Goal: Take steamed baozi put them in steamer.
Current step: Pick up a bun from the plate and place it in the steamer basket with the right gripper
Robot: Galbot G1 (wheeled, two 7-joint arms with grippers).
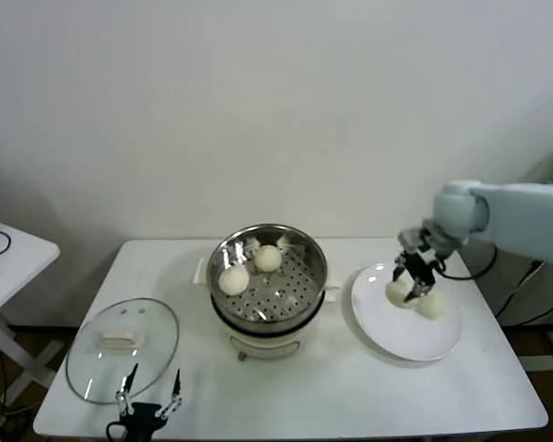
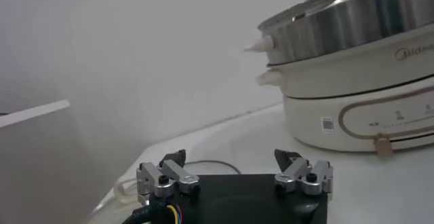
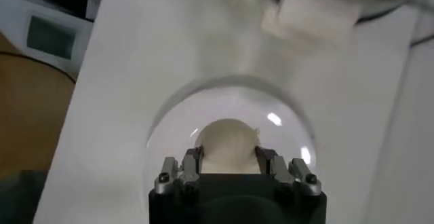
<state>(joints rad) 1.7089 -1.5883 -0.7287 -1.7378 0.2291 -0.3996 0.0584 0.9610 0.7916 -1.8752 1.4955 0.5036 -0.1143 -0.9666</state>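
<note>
The steamer (image 1: pixel 319 269) stands mid-table with two baozi inside, one (image 1: pixel 234 279) to its left and one (image 1: pixel 268 259) farther back. One more baozi lies on the white plate (image 1: pixel 415 343). My right gripper (image 1: pixel 413 278) is raised over the plate, its fingers closed against both sides of another baozi (image 1: pixel 396 293), which shows between them in the right wrist view (image 3: pixel 229 142). The plate baozi (image 1: pixel 432 305) lies below it. My left gripper (image 1: pixel 147 394) is open and empty, parked at the table's front left edge.
A round glass lid (image 1: pixel 122 350) lies flat on the table left of the steamer, just behind my left gripper. The steamer's steel pot (image 2: pixel 352 22) and cream base (image 2: pixel 352 100) show in the left wrist view. A second white table (image 1: pixel 9 253) stands at far left.
</note>
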